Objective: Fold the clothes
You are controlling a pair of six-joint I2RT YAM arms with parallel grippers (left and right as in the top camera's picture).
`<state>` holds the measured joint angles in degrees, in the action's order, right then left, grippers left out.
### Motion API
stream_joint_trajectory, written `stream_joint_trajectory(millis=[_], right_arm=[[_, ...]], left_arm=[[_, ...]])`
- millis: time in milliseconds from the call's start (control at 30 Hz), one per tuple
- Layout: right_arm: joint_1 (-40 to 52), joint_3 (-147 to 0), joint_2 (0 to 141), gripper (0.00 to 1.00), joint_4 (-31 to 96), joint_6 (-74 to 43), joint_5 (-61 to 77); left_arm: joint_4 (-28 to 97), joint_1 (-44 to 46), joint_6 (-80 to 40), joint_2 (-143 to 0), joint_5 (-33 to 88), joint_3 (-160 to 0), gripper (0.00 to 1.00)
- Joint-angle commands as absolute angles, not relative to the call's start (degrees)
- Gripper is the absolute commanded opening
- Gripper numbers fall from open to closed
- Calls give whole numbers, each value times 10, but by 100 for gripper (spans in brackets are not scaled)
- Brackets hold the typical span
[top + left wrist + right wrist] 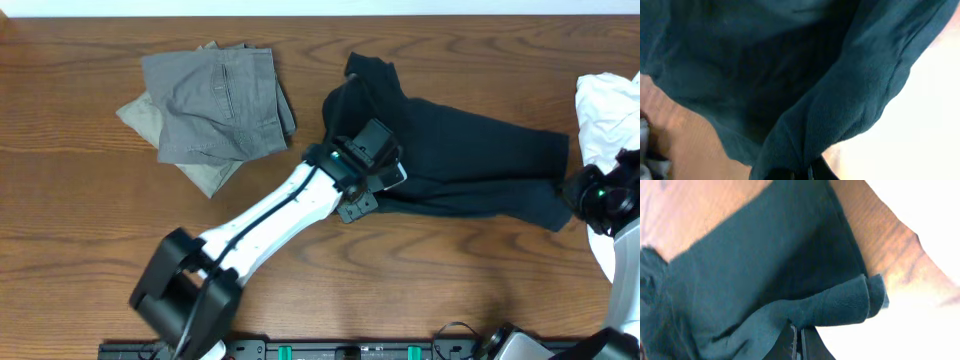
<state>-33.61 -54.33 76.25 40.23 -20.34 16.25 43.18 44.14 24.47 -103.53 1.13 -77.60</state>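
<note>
Brown wooden counter (80,250), open wood along its front, dark teal fabric garment (470,150) right of centre, left gripper (385,160) pinching its left part, right gripper (800,337) clamped on its right edge, folded grey trousers (215,105) upper left.

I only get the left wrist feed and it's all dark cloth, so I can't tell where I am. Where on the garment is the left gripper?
Observer: Overhead, the left gripper sits over the left part of the dark garment.
Operator: And the right arm?
Observer: The right gripper pinches a rolled fold at the garment's right end.
Operator: Anything else nearby?
Observer: A folded grey garment lies further left, apart from the dark one; a white cloth sits at the right edge.
</note>
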Motion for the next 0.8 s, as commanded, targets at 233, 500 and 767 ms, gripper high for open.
stream_joint_trajectory(millis=[233,500,767], right_arm=[[-326,-553,873,1,331,-253,155],[-304,-553,912,8,304,-246,166],[-293,-553,916,62,306,-228,165]], left_arm=[[342,400,281,-1091,-80,-780,6],[294,354,281,-1096,-80,-780,6],[307,349,264,-1096,-97,-780,66]])
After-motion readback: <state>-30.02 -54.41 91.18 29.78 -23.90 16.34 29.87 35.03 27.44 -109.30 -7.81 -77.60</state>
